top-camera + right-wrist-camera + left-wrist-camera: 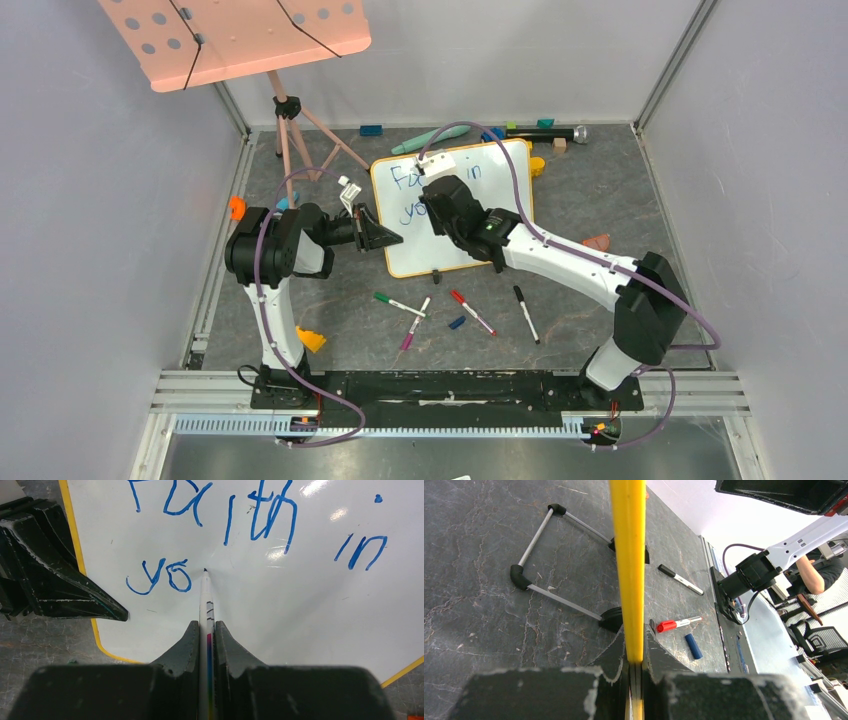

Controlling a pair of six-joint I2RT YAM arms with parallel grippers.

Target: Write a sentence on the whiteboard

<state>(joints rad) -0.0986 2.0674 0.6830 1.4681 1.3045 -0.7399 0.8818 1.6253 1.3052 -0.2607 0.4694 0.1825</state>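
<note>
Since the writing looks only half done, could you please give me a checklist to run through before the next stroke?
1. Grip: ok, right pincer shut on the marker.
2. Marker tip on the whiteboard, just right of "yo": ok, it meets its reflection.
3. Board steadied: ok, left pincer shut on the yellow frame.
4. Bare surface right of the tip for more letters: ok.
5. Ink left in the marker: cannot tell.
6. Whole sentence written: not ok, it reads only "Faith in yo".
</note>
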